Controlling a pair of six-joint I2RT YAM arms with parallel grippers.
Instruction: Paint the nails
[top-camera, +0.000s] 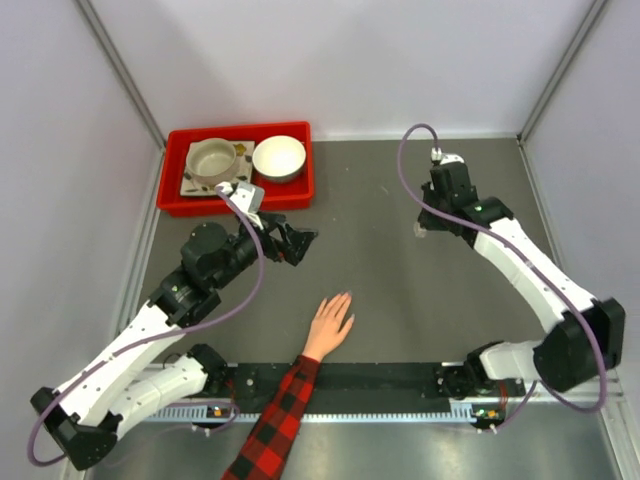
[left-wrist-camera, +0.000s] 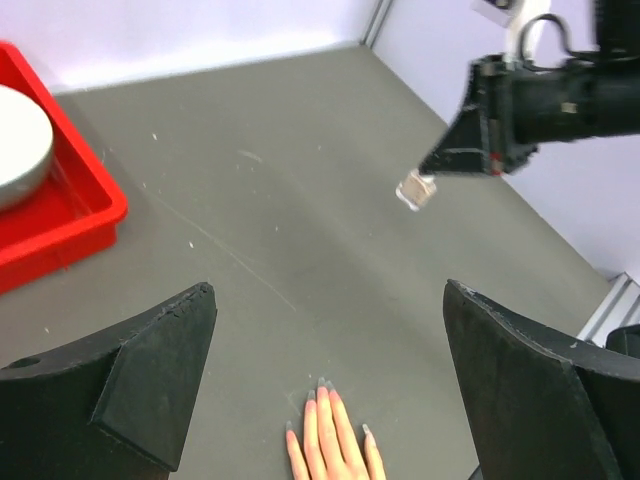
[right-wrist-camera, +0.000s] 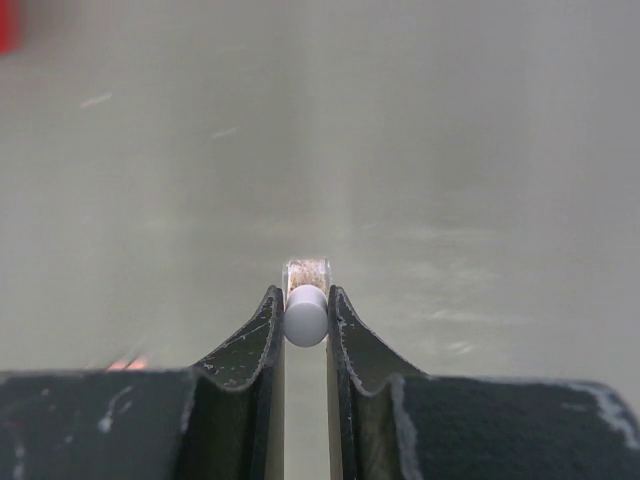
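A red tray (top-camera: 240, 128) sits at about 10 o'clock on the grey bench (top-camera: 400, 300). It holds two bowls side by side: a beige bowl (top-camera: 212, 160) on the left, standing on a square tan mat (top-camera: 190, 186), and a white bowl (top-camera: 279, 157) on the right. Nothing can be seen inside either bowl.

A hand (top-camera: 330, 325) lies flat and palm down at 6 o'clock on the bench, with its fingers together and pointing toward 1 o'clock. A red-and-black plaid sleeve (top-camera: 275, 420) covers the arm behind it. The nails (left-wrist-camera: 322, 384) show only in the left wrist view, at the fingertips: tiny, pale and slightly greyish, a little long. Whether they carry any colour cannot be told.

The left end effector (top-camera: 298, 245) hangs at about 11 o'clock from the hand, near the tray's front edge, its jaws spread wide and holding nothing. The right end effector (top-camera: 428, 228) is at 2 o'clock on the bench, well apart from the hand, its jaws pressed together on a small bottle (right-wrist-camera: 306, 315) with a white cap and a clear body, which pokes out past the fingertips.
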